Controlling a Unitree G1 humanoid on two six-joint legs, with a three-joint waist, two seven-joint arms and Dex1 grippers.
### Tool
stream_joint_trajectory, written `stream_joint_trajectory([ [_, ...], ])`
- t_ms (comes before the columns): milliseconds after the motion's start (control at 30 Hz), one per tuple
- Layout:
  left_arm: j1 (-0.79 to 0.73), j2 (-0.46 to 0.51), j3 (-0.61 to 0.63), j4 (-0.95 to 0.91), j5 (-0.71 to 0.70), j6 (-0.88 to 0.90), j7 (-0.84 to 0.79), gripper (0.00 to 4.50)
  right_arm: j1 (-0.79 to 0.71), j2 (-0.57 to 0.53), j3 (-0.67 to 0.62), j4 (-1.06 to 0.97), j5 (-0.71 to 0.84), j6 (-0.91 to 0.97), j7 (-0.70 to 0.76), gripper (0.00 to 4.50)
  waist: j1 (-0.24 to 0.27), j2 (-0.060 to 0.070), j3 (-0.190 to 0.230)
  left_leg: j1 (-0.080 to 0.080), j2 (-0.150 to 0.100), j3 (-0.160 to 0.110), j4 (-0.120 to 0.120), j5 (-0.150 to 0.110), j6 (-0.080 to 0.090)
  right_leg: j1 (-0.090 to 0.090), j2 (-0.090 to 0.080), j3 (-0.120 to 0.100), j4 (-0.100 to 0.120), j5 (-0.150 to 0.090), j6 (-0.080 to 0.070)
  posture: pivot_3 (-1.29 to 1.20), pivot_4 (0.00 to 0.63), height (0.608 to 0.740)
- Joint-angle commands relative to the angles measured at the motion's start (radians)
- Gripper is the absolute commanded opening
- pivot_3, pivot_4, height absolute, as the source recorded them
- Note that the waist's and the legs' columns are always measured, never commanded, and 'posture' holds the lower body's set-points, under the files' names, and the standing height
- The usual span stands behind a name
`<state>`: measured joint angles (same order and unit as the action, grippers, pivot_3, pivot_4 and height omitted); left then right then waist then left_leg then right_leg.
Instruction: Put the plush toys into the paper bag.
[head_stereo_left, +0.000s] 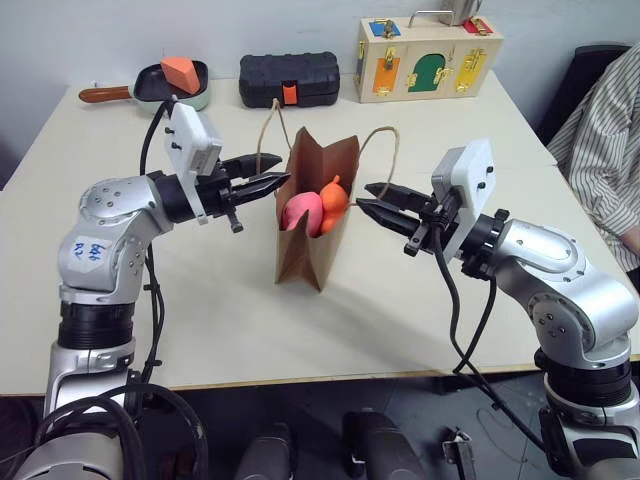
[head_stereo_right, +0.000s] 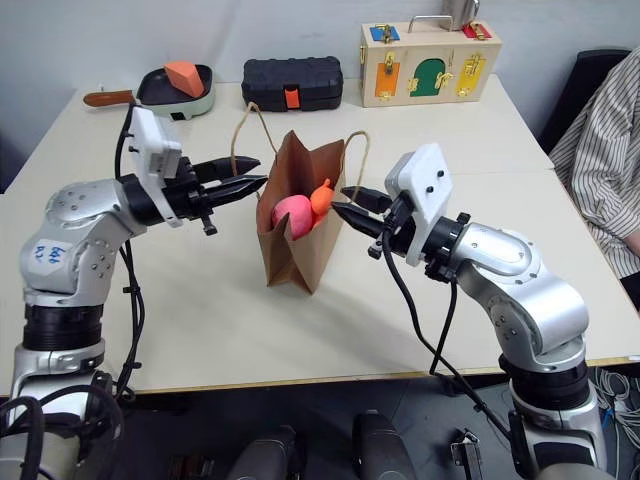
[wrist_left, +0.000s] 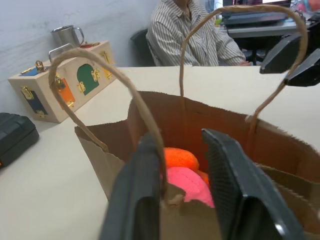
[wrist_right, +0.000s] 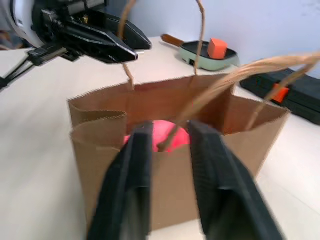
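We note the table (head_stereo_left: 330, 330) across the frame's middle, with the paper bag (head_stereo_left: 312, 235) upright at its centre, mouth open. Both plush toys already lie inside: the pink toy (head_stereo_left: 300, 212) left of the orange toy (head_stereo_left: 335, 197), so by our reading the loading is done. Each cord handle passes between a pair of parted fingers, which we take as a release, or a bid to spread the mouth.

The left gripper (head_stereo_left: 262, 176) reaches in level from the left of the frame, its tips at the bag's left rim. Its fingers stand partly open around the near handle (wrist_left: 115, 85), clamping nothing. The right gripper (head_stereo_left: 378, 201) reaches level from the right, likewise partly open, straddling the other handle (wrist_right: 210, 92) without pinching it.
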<state>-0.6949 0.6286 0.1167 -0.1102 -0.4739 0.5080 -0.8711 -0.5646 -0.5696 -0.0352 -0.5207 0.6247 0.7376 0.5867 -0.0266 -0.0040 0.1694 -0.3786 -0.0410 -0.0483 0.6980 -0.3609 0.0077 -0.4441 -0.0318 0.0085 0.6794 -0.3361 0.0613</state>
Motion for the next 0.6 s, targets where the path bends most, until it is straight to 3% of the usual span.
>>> stream_joint_trajectory([
  [33, 0.034, 0.040, 0.074, -0.131, -0.076, 0.074, 0.027, 2.48, -0.020, -0.031, -0.053, 0.001, 0.037, -0.024, 0.052, 2.33, 0.000, 0.000, 0.000, 0.000, 0.000, 0.000, 0.000, 0.000, 0.000, 0.000, 0.000, 0.000, 0.000, 0.000, 0.000, 0.00, 0.150, 0.740],
  [233, 0.218, 0.091, 0.252, -0.372, -0.233, 0.271, 0.147, 4.35, 0.006, -0.133, -0.142, 0.015, 0.134, -0.011, 0.209, 4.41, 0.000, 0.000, 0.000, 0.000, 0.001, 0.000, -0.001, 0.000, 0.000, 0.000, 0.000, 0.000, 0.000, 0.000, 0.000, 0.00, 0.150, 0.740],
  [333, 0.336, 0.073, 0.289, -0.498, -0.278, 0.327, 0.232, 4.46, 0.058, -0.212, -0.185, 0.006, 0.189, -0.006, 0.315, 4.49, 0.005, 0.000, 0.000, 0.000, 0.001, 0.000, -0.001, 0.000, 0.001, 0.001, 0.000, 0.000, -0.002, 0.000, 0.000, 0.00, 0.150, 0.740],
  [600, 0.468, -0.067, 0.114, -0.636, -0.127, 0.287, 0.487, 4.46, 0.127, -0.289, -0.173, 0.008, 0.209, -0.024, 0.400, 4.49, 0.039, 0.000, 0.000, 0.011, 0.001, 0.000, 0.000, -0.003, 0.004, 0.016, 0.000, 0.000, -0.012, 0.000, 0.000, 0.00, 0.150, 0.740],
])
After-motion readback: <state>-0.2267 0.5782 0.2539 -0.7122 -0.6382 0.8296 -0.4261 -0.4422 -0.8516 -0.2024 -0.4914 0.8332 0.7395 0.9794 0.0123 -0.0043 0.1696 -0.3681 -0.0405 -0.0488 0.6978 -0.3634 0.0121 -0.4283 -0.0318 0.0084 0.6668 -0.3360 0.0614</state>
